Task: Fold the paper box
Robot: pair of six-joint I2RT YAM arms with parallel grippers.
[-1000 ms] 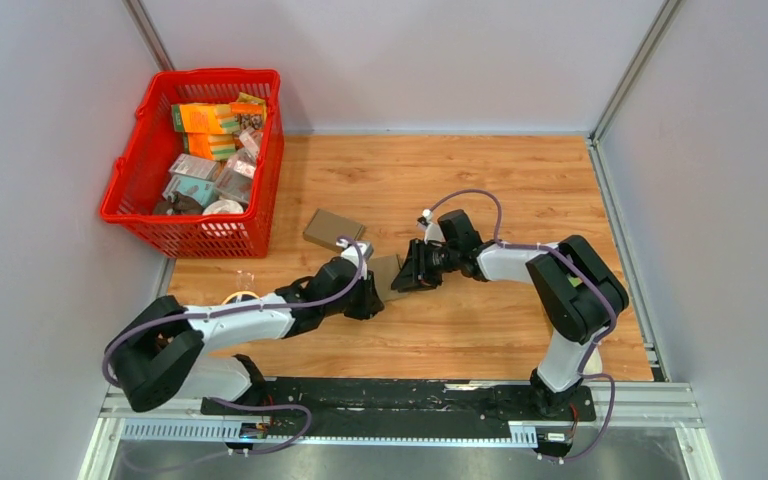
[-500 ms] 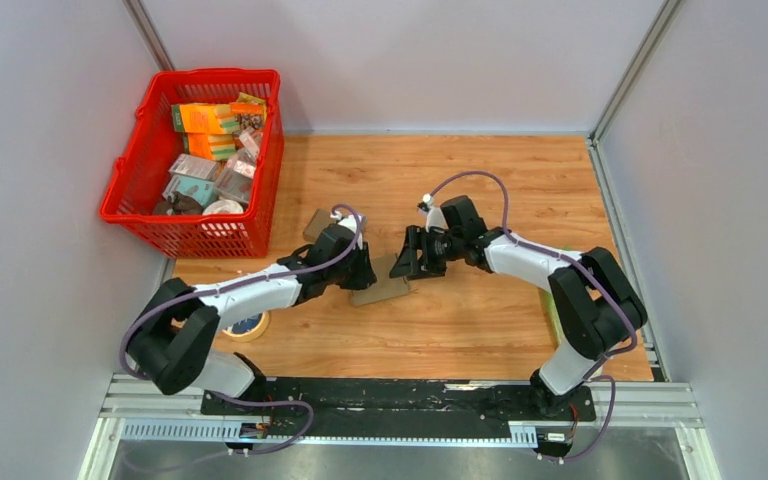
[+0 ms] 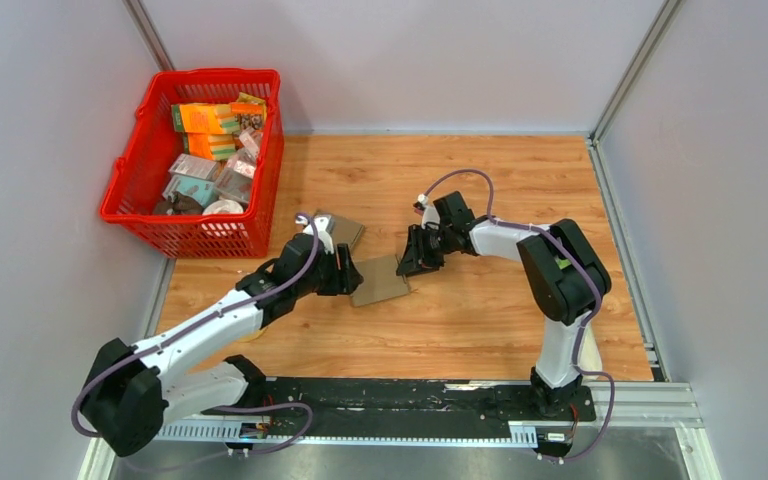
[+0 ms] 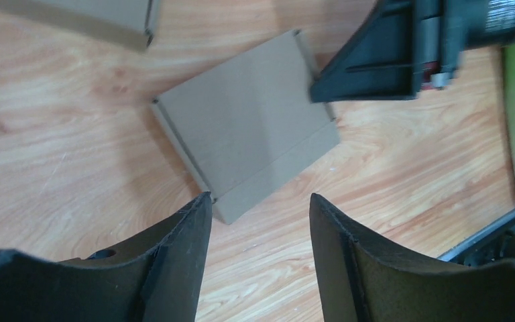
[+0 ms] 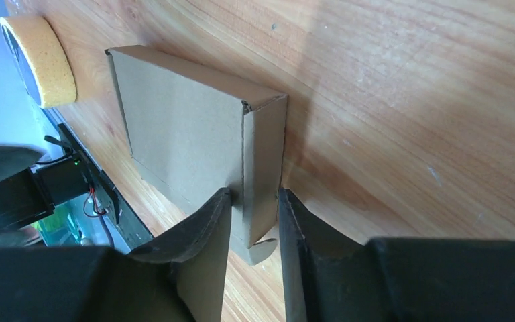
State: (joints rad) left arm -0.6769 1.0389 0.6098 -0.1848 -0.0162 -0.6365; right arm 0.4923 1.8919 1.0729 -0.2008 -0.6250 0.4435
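**Right hand closed in on the box's end wall while the left hung released**

The paper box (image 3: 380, 281) lay flat on the wooden counter (image 3: 480, 320), between the two arms and near a second cardboard box (image 3: 336, 228) that sat beside the red basket (image 3: 130, 175). The right hand (image 5: 253, 194) was closing around the short end wall of the paper box, one finger on each face of it. The left hand (image 4: 259, 201) hovered over the opposite, near edge with its fingers spread wide, touching nothing.

The job looked well along: the panels read as already brought together into a shallow closed shape, and the step in hand was likely squaring or tucking that end. Whether its flap was fully seated could not be told. The next move would call for the left hand to come down and brace the free edge, so that the right hand's push would not simply slide the light card across the smooth wood.
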